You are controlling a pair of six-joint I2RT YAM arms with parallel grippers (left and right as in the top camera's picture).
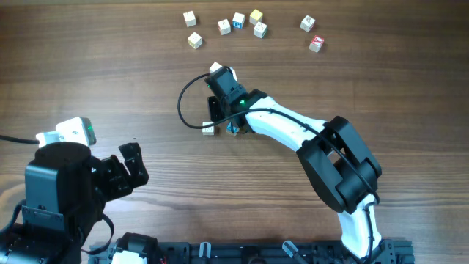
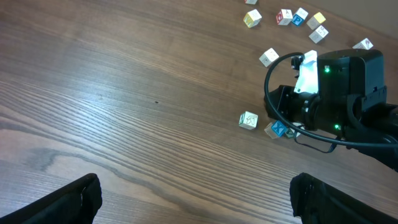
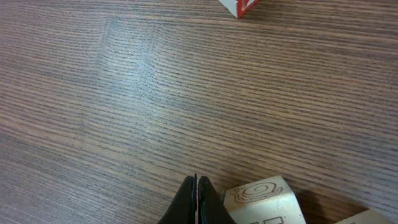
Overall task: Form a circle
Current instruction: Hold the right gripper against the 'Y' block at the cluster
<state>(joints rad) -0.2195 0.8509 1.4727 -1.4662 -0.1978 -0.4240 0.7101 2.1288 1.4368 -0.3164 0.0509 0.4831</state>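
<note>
Right gripper (image 3: 197,198) clenched empty beside snail cube (image 3: 264,198); circle (image 2: 278,129) barely begun, scattered cubes (image 1: 238,22) left to gather.

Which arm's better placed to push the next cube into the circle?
Right. The right gripper, shut, sits beside the snail-marked cube mid-table; the left gripper hangs open far off, near no cube.

Left tool (image 2: 196,196) spread wide over wooden table (image 2: 124,93), right arm (image 2: 339,87) beside blue-faced cube (image 2: 278,129), scattered cubes (image 2: 300,17) beyond
</note>
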